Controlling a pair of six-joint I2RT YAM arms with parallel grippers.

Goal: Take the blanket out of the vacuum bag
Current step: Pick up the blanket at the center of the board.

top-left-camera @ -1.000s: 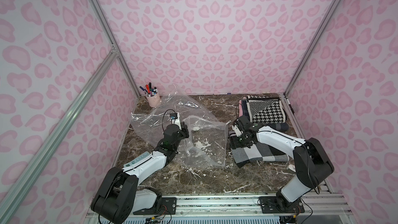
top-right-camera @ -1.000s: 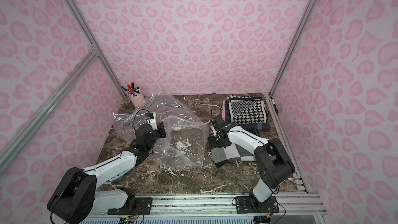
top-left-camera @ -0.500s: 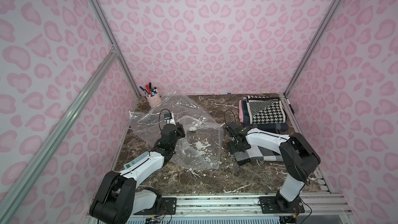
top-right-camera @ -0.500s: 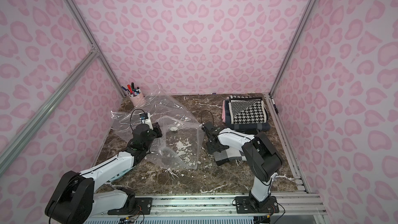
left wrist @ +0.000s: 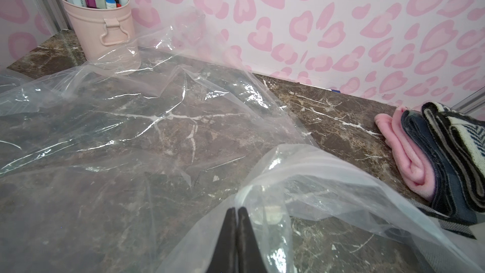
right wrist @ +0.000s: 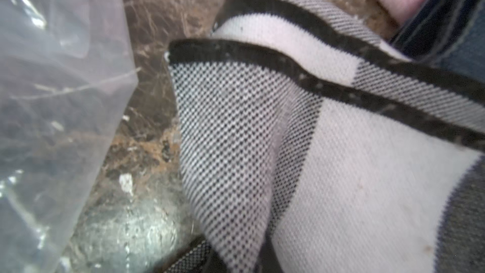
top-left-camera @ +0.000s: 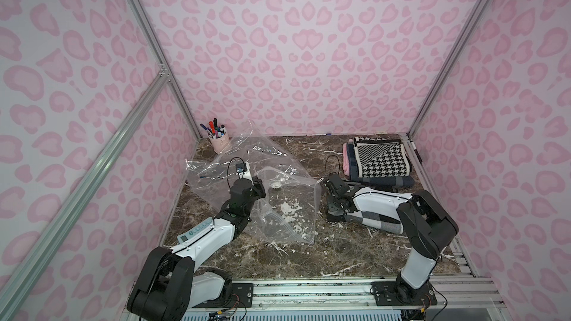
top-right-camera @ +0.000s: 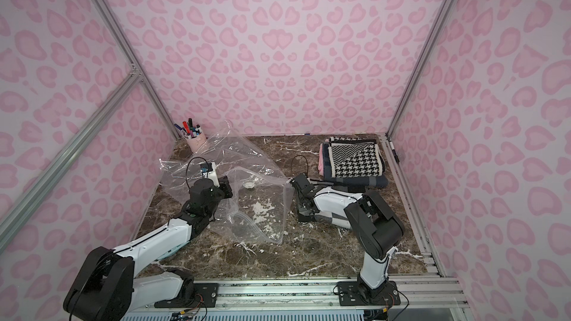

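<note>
**A:** Entry one, the vacuum bag (top-left-camera: 287, 211)?

**B:** Listed at nine o'clock from the middle of the desk (top-left-camera: 340, 251), crumpled, with its round valve (top-left-camera: 275, 185) facing up. Nothing is seen inside it. A fold of its film is pinched between the left fingers (left wrist: 233, 219), which are pressed together.

**A:** Entry two, the checked blanket (top-left-camera: 370, 220)?

**B:** Recorded at three o'clock, lying on the desk just beside the bag's edge and wholly outside it, partly under the right arm. Its corner appears to be clamped by the right fingers (top-left-camera: 334, 213), which are closed. The pinch itself is mostly hidden.

**A:** Other entries?

**B:** A stack of folded blankets (top-left-camera: 381, 159) at one o'clock and a pen cup (top-left-camera: 219, 145) at eleven o'clock.

**A:** Handling note?

**B:** The removal is judged nearly complete. The bag is best kept pinned by the left side while the blanket is drawn low toward three o'clock, so that no film is dragged along. All folded layers should be confirmed in the grip before any lift, as the knit may unfold.
</note>
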